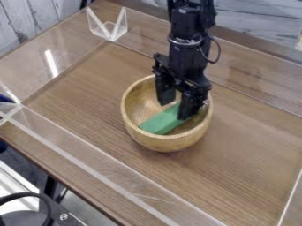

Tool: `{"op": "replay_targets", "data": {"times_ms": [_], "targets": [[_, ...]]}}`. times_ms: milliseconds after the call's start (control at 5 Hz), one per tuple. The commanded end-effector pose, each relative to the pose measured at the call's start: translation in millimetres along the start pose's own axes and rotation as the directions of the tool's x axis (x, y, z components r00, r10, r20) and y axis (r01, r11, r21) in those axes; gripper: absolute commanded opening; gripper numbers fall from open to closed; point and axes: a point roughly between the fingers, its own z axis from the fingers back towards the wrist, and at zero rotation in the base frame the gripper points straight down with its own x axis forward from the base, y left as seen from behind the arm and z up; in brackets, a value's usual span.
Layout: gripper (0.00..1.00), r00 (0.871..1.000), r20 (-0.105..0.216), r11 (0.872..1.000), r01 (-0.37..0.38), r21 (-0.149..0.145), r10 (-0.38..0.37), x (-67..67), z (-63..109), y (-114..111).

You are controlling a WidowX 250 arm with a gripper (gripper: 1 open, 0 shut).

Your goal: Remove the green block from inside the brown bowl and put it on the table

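The brown bowl [133, 113] sits near the middle of the table [83, 84]. Inside it the green block [160, 123] lies tilted, its lower end toward the bowl's front left and its upper end leaning toward the far right wall. My black gripper [184, 109] points straight down into the bowl. Its fingers [192, 104] stand on either side of the block's upper end and are open. The block's upper tip is hidden behind the fingers.
Low clear acrylic walls [53, 141] edge the tabletop on the near left and far sides. A clear V-shaped bracket [109, 26] stands at the back left corner. Bare wood lies left of, in front of and right of the bowl.
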Motion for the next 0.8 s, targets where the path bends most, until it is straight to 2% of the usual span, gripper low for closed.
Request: {"op": "replay_targets", "data": {"times_ms": [0, 200, 400, 600], "targets": [[1.0, 0.998, 0.057, 1.0, -0.003, 0.02, 0.002, 10.5, 14.4, 7.0], [1.0, 0.998, 0.061, 1.0, 0.001, 0.021, -0.003, 10.4, 16.2, 7.0], [0.0, 0.996, 0.086, 1.0, 0.002, 0.029, -0.004, 10.9, 28.0, 6.1], [1.0, 0.996, 0.086, 1.0, 0.001, 0.029, -0.004, 10.9, 26.1, 6.3]]}}
